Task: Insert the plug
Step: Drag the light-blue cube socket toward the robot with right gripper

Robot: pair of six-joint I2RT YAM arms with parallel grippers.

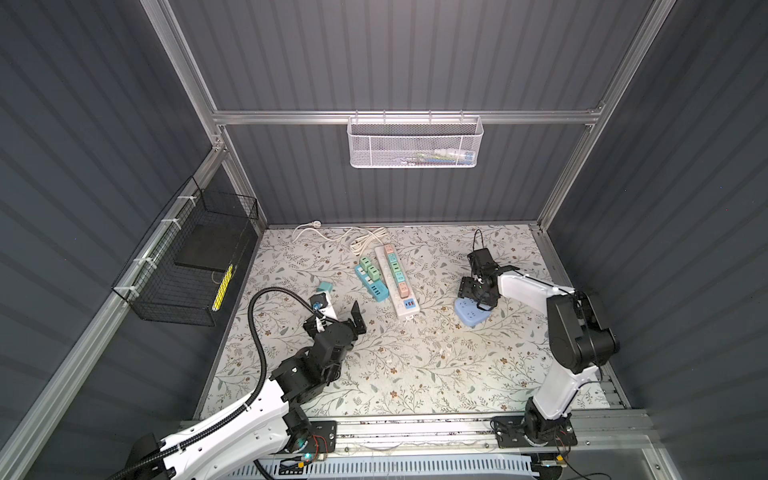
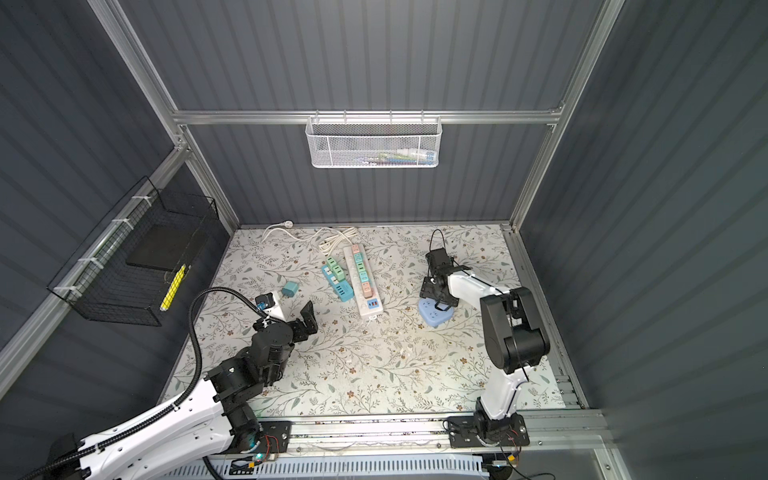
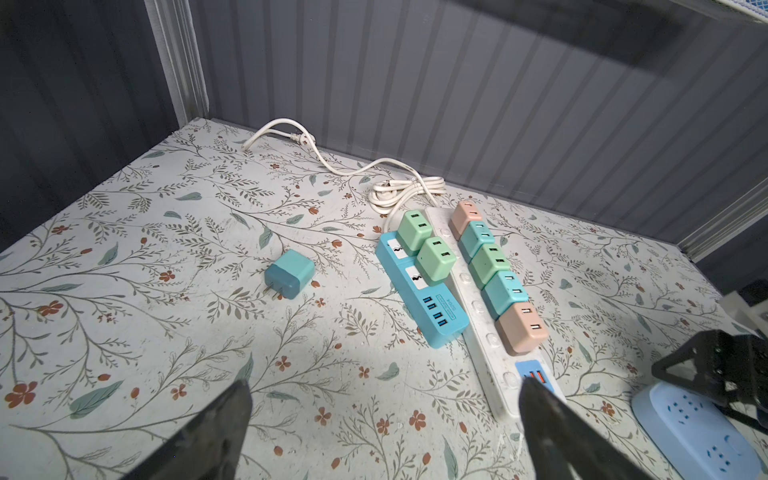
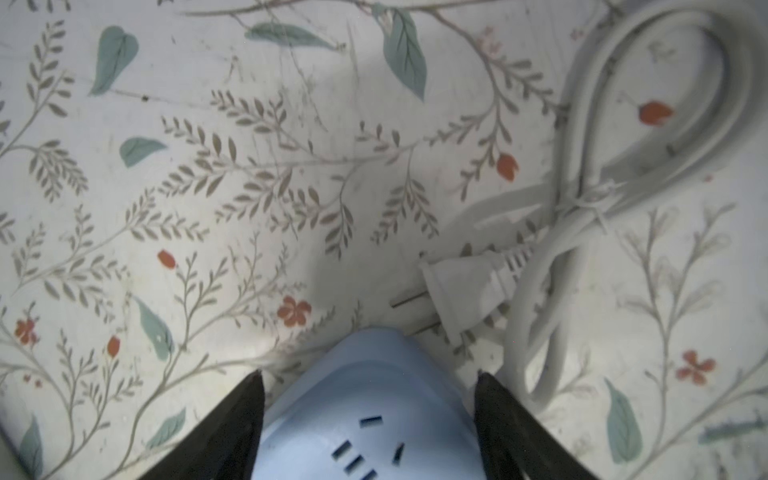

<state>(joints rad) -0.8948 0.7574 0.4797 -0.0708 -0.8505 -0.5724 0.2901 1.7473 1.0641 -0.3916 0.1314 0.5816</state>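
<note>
A teal cube plug (image 3: 289,274) (image 1: 325,286) (image 2: 289,289) lies loose on the floral table, its two prongs showing. My left gripper (image 3: 384,386) (image 1: 345,316) hovers open in front of it, holding nothing. To its right lie a blue power strip (image 3: 432,316) with two green cubes plugged in and a long white strip (image 3: 478,328) (image 1: 388,286) carrying several coloured cubes. My right gripper (image 4: 370,376) (image 1: 473,305) points down, its fingers pressed on both sides of a light blue socket block (image 4: 370,415) (image 1: 471,318) (image 2: 434,319). A white two-prong plug (image 4: 457,291) with its cord lies just beyond that block.
A coiled white cord (image 1: 357,241) lies at the back wall. A white mesh basket (image 1: 415,143) hangs on the rear rail and a black wire basket (image 1: 187,266) on the left wall. Grey walls enclose the table on three sides.
</note>
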